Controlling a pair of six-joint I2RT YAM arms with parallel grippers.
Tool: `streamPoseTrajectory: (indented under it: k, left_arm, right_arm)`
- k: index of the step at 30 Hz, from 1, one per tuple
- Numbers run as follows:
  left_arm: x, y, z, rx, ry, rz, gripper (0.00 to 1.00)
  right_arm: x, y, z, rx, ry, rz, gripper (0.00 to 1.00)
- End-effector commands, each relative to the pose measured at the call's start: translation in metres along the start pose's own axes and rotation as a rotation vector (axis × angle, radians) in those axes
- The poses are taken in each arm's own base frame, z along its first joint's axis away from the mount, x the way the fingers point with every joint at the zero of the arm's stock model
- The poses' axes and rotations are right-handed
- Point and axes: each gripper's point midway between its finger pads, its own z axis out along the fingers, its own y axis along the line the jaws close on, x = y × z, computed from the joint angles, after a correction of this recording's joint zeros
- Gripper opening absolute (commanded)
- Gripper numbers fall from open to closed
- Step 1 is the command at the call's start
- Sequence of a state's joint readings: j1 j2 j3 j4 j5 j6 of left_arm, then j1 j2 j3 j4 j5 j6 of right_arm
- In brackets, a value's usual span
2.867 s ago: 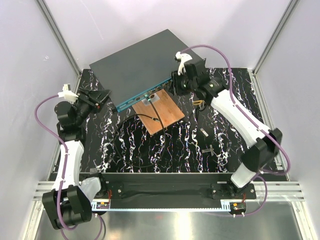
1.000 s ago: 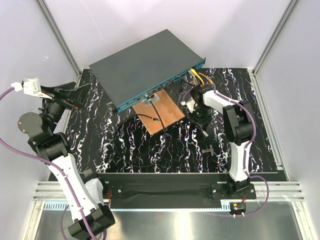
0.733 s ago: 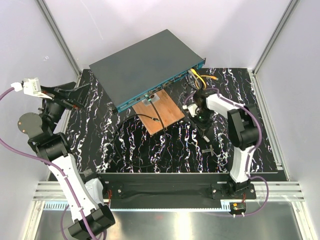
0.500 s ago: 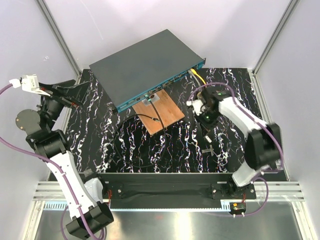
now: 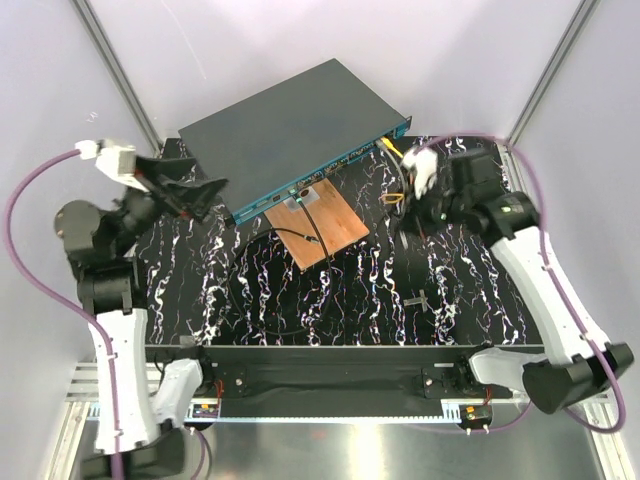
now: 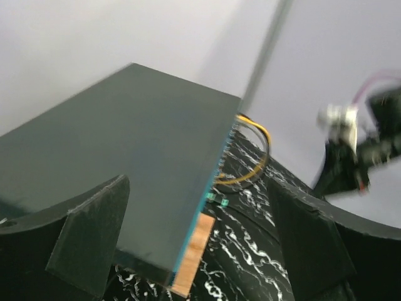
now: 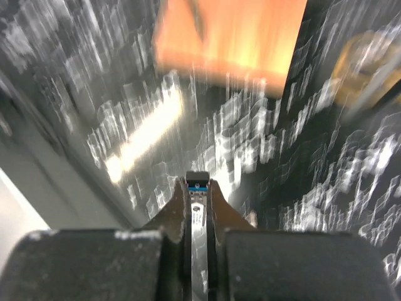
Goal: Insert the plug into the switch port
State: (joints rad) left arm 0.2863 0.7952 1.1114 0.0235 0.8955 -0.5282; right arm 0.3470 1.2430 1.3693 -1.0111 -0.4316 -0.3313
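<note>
The switch [image 5: 290, 130] is a flat dark grey box lying aslant at the back, its teal port face [image 5: 320, 175] turned toward the mat. My right gripper [image 5: 408, 218] hovers right of that face, above the mat. In the right wrist view the gripper [image 7: 198, 188] is shut on the plug [image 7: 198, 179], a small silver piece with a blue band and black tip. My left gripper [image 5: 208, 192] stands open off the switch's left corner. In the left wrist view its fingers [image 6: 94, 235] frame the switch [image 6: 138, 157] with nothing between them.
A copper-brown board [image 5: 323, 225] lies in front of the switch. A yellow cable [image 5: 396, 150] loops at the switch's right end. A thin black cable [image 5: 270, 290] curls on the marbled mat [image 5: 350, 300]. A small dark part [image 5: 420, 300] lies at front right. Enclosure walls stand close around.
My right gripper shut on the plug on the mat and rose with it toward the right end of the switch. The left arm swung in toward the switch's left corner.
</note>
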Motion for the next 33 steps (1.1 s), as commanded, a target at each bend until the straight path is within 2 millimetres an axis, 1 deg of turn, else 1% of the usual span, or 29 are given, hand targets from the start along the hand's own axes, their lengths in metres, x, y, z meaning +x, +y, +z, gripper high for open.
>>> streamPoseTrajectory:
  k: [1, 2, 3, 4, 5, 6, 7, 8, 9, 10, 11, 12, 13, 14, 15, 16, 17, 18, 19, 20, 21, 22, 23, 24, 25, 27, 31, 32, 33]
  left_arm:
    - [0.004, -0.023, 0.019, 0.068, 0.033, 0.207, 0.96]
    - [0.005, -0.019, 0.028, 0.039, 0.034, 0.219, 0.95]
    - [0.009, -0.023, 0.033, 0.045, 0.049, 0.232, 0.95]
    - [0.007, -0.046, 0.043, 0.115, 0.045, 0.289, 0.94]
    - [0.008, -0.039, 0.055, 0.060, 0.053, 0.308, 0.93]
    - [0.019, -0.059, 0.064, 0.121, 0.083, 0.348, 0.93]
    - [0.005, -0.072, 0.069, 0.135, 0.060, 0.374, 0.93]
    - [0.003, -0.074, 0.076, 0.106, 0.060, 0.386, 0.93]
    - [0.018, -0.076, 0.090, 0.113, 0.114, 0.388, 0.93]
    - [0.021, -0.101, 0.096, 0.175, 0.117, 0.408, 0.93]
    - [0.012, -0.106, 0.102, 0.152, 0.102, 0.417, 0.92]
    - [0.016, -0.114, 0.107, 0.165, 0.117, 0.417, 0.92]
    - [0.031, -0.130, 0.119, 0.199, 0.148, 0.420, 0.91]
    - [0.027, -0.134, 0.124, 0.183, 0.141, 0.426, 0.91]
    - [0.029, -0.141, 0.129, 0.194, 0.135, 0.429, 0.89]
    - [0.042, -0.154, 0.137, 0.223, 0.153, 0.432, 0.89]
    - [0.043, -0.158, 0.141, 0.219, 0.148, 0.436, 0.88]
    - [0.039, -0.164, 0.146, 0.218, 0.123, 0.439, 0.86]
    - [0.045, -0.172, 0.151, 0.228, 0.126, 0.450, 0.85]
    - [0.046, -0.174, 0.155, 0.212, 0.121, 0.458, 0.83]
    - [0.040, -0.183, 0.157, 0.224, 0.099, 0.467, 0.81]
    - [0.039, -0.187, 0.160, 0.221, 0.092, 0.471, 0.81]
    - [0.044, -0.186, 0.166, 0.200, 0.102, 0.476, 0.79]
    - [0.037, -0.189, 0.167, 0.199, 0.084, 0.471, 0.77]
    - [0.037, -0.190, 0.169, 0.199, 0.081, 0.472, 0.75]
    - [0.036, -0.195, 0.171, 0.205, 0.073, 0.475, 0.73]
    - [0.036, -0.198, 0.173, 0.207, 0.072, 0.455, 0.66]
    - [0.035, -0.199, 0.173, 0.210, 0.069, 0.450, 0.61]
    - [0.035, -0.199, 0.173, 0.210, 0.068, 0.448, 0.59]
  right_arm:
    - [-0.129, 0.028, -0.068, -0.040, -0.495, 0.015, 0.00]
    - [-0.147, 0.032, -0.083, -0.038, -0.573, 0.018, 0.00]
    - [-0.178, 0.036, -0.105, -0.043, -0.710, 0.018, 0.00]
    - [-0.192, 0.042, -0.118, -0.074, -0.780, 0.087, 0.00]
    - [-0.203, 0.045, -0.131, -0.084, -0.844, 0.098, 0.00]
    - [-0.222, 0.051, -0.147, -0.127, -0.931, 0.125, 0.00]
    - [-0.230, 0.050, -0.150, -0.134, -0.959, 0.150, 0.00]
    - [-0.236, 0.050, -0.153, -0.149, -0.979, 0.171, 0.00]
    - [-0.245, 0.054, -0.163, -0.177, -1.010, 0.195, 0.00]
    - [-0.248, 0.055, -0.163, -0.196, -1.011, 0.201, 0.00]
    - [-0.251, 0.055, -0.162, -0.205, -1.015, 0.213, 0.00]
    - [-0.254, 0.056, -0.163, -0.216, -1.028, 0.223, 0.00]
    - [-0.255, 0.058, -0.164, -0.228, -1.037, 0.221, 0.00]
    - [-0.255, 0.059, -0.164, -0.233, -1.041, 0.219, 0.00]
    - [-0.255, 0.060, -0.163, -0.236, -1.041, 0.224, 0.00]
    - [-0.255, 0.062, -0.164, -0.245, -1.046, 0.223, 0.00]
    - [-0.255, 0.064, -0.164, -0.251, -1.050, 0.217, 0.00]
    - [-0.255, 0.066, -0.164, -0.257, -1.056, 0.213, 0.00]
    - [-0.255, 0.068, -0.167, -0.260, -1.063, 0.216, 0.00]
    - [-0.255, 0.070, -0.167, -0.264, -1.066, 0.213, 0.00]
    - [-0.255, 0.071, -0.168, -0.266, -1.071, 0.203, 0.00]
    - [-0.254, 0.074, -0.170, -0.270, -1.075, 0.194, 0.00]
    - [-0.254, 0.076, -0.168, -0.273, -1.073, 0.191, 0.00]
    - [-0.252, 0.076, -0.166, -0.273, -1.068, 0.192, 0.00]
    - [-0.251, 0.078, -0.165, -0.276, -1.064, 0.184, 0.00]
    - [-0.246, 0.079, -0.158, -0.278, -1.047, 0.182, 0.00]
    - [-0.238, 0.083, -0.151, -0.279, -1.035, 0.172, 0.00]
    - [-0.237, 0.083, -0.150, -0.278, -1.034, 0.172, 0.00]
    - [-0.235, 0.083, -0.147, -0.279, -1.027, 0.177, 0.00]
